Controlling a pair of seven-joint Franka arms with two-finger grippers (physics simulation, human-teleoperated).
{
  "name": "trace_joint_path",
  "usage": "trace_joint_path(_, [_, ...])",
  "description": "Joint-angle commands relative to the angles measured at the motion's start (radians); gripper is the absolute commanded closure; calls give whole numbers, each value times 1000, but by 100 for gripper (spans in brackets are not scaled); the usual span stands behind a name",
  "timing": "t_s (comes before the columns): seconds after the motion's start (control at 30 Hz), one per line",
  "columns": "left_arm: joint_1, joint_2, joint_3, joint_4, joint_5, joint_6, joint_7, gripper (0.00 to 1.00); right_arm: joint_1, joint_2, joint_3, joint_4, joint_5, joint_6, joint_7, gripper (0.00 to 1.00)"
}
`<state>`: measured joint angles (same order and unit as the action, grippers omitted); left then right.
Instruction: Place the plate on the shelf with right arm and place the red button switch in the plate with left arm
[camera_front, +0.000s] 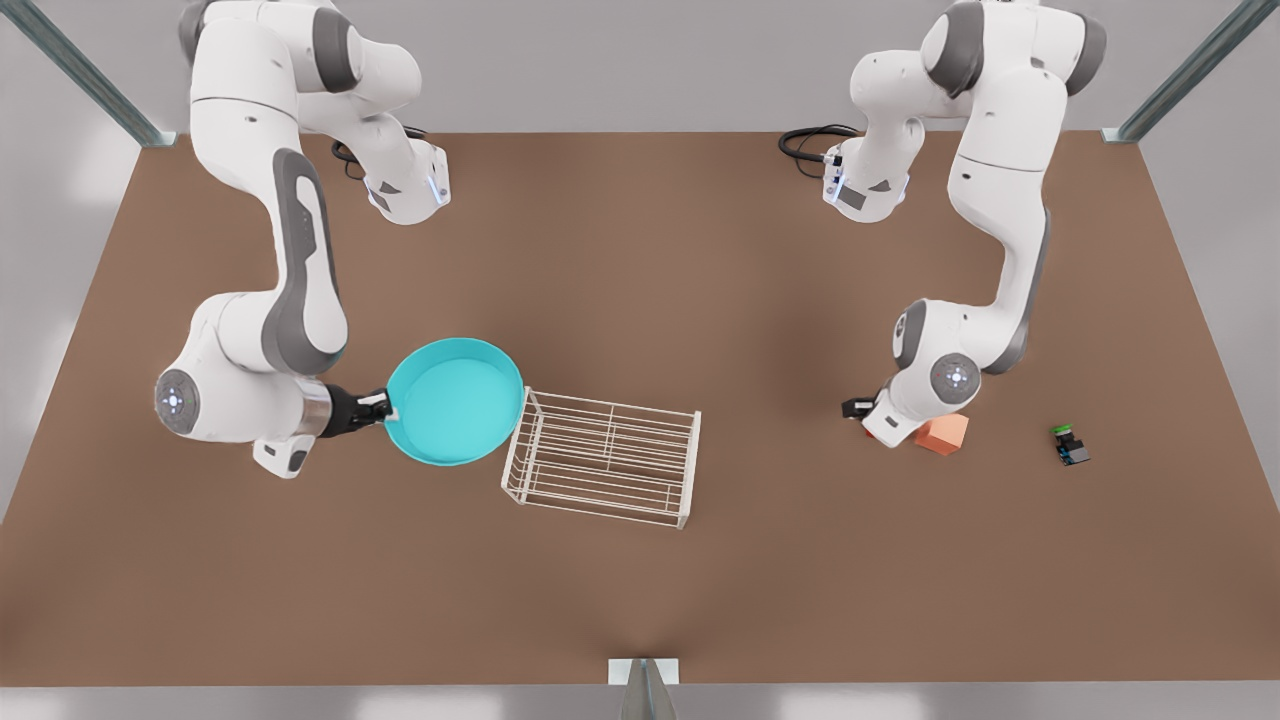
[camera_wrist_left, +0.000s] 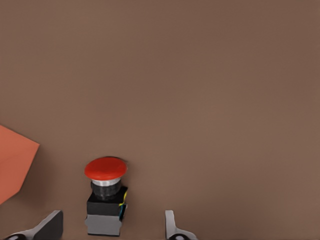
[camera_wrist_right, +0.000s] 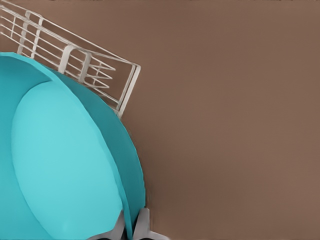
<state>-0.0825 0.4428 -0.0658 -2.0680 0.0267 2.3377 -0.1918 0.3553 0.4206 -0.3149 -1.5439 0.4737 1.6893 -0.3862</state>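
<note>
I'm holding the plate (camera_front: 455, 400) by its rim — right gripper (camera_front: 384, 405) clamped on it, just beside the shelf (camera_front: 604, 457). My left gripper (camera_wrist_left: 112, 227) is hovering, fingers apart, around the red button switch (camera_wrist_left: 105, 195).

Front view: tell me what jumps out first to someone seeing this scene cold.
The turquoise plate grabs the eye: the right gripper holds it by the rim at the front view's left, its far edge just over the end of the white shelf. At the front view's right, the left gripper hangs open around the red button switch on the table, beside an orange cube.
</note>
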Motion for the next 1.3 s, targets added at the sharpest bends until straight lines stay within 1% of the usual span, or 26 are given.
trace_joint_path(0.0, [-6,27,0,2,2,74,-12,0,10,12,2,25,31,-2,369,86])
trace_joint_path(0.17, [-3,31,1,0,16,78,-11,0,90,58,13,108,31,0,575,86])
trace_joint_path(0.23, [-3,30,3,-1,18,77,-11,0,99,79,48,157,29,0,662,86])
trace_joint_path(0.4, [7,37,6,-1,52,80,-9,0,180,156,42,222,28,50,805,86])
trace_joint_path(0.53, [12,48,11,9,68,88,-9,0,237,188,45,225,26,110,889,86])
trace_joint_path(0.67, [10,57,11,15,70,104,-11,0,257,224,43,238,25,130,934,85])
trace_joint_path(0.7, [10,57,11,15,70,104,-11,2,255,233,40,242,26,164,932,85])
trace_joint_path(0.73, [10,57,11,15,70,104,-12,8,254,237,37,242,26,164,923,85])
trace_joint_path(0.8, [-3,54,11,5,70,103,-52,8,254,244,37,242,26,164,925,85])
trace_joint_path(0.83, [-3,50,11,2,76,98,-54,8,255,244,37,242,26,165,935,54])
trace_joint_path(0.87, [-3,47,11,-3,78,95,-54,8,254,244,34,242,28,164,932,0])
trace_joint_path(1.07, [1,40,12,-15,101,92,-52,8,249,227,31,238,31,164,926,0])
trace_joint_path(1.1, [3,42,12,-15,105,92,-54,11,249,193,31,238,28,152,926,0])
trace_joint_path(1.13, [3,42,12,-15,105,92,-54,22,246,145,33,229,25,136,925,0])
trace_joint_path(1.17, [4,45,12,-15,105,94,-54,26,229,93,34,229,20,76,922,0])
trace_joint_path(1.2, [9,47,12,-14,116,94,-52,26,177,37,45,229,10,0,865,0])
trace_joint_path(1.23, [10,47,12,-12,119,94,-52,28,93,-26,83,229,-66,-97,718,0])
trace_joint_path(1.27, [10,47,14,-12,119,94,-54,33,56,-56,100,229,-165,-141,595,0])
